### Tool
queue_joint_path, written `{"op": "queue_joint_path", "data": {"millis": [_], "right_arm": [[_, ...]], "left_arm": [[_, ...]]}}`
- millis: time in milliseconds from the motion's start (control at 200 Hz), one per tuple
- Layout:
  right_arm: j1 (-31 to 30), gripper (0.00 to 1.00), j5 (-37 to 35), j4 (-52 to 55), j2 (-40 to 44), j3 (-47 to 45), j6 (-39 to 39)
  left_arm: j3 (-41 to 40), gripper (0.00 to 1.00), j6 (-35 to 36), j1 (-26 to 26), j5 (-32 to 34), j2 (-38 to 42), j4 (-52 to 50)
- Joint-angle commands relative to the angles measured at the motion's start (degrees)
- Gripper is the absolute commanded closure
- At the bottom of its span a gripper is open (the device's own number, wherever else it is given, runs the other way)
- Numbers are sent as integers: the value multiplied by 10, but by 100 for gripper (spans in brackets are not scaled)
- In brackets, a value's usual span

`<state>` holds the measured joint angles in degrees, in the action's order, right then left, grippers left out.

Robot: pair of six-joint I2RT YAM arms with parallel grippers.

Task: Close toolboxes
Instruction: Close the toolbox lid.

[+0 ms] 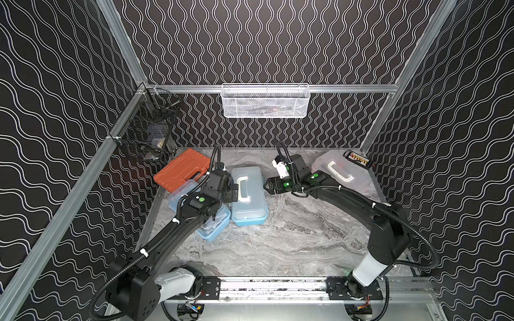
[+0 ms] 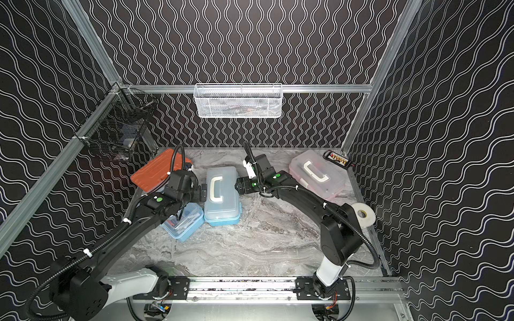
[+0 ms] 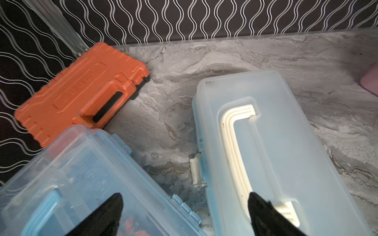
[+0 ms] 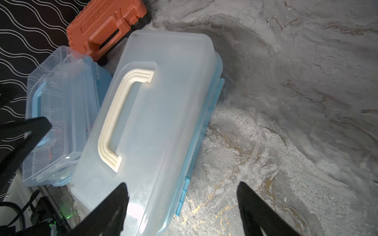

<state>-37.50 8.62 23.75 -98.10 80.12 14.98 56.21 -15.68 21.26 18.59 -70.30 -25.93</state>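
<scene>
Left gripper (image 1: 235,192) at 9 o'clock of large blue toolbox (image 1: 250,214), right gripper (image 1: 267,189) at 3; both spread wide, empty. Lid down, white latch (image 3: 196,172) apparently loose; next, press it.

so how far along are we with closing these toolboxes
Looks done: the pink toolbox has its lid down. In hand: the large blue toolbox has its lid down, but its cream latch sticks out, seemingly unfastened; the left gripper and right gripper, both open, flank it. Left: that latch, and the small blue toolbox, lid state unclear.
</scene>
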Motion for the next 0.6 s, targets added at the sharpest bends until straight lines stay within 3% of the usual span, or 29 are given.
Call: {"op": "queue_joint_path", "data": {"millis": [0,200,415,596], "right_arm": [[-8,13,-10,11,-10,10,3],[-51,1,-39,8,-38,35,1],[-81,1,-105,43,-109,106,1],[-91,1,-116,45,-147,138,8]], "left_arm": [[3,1,-20,-1,-61,-26,26],[3,1,-40,-2,-55,-40,34],[-20,1,-48,-5,-29,9,36],[-36,1,-49,-8,-26,38,36]]}}
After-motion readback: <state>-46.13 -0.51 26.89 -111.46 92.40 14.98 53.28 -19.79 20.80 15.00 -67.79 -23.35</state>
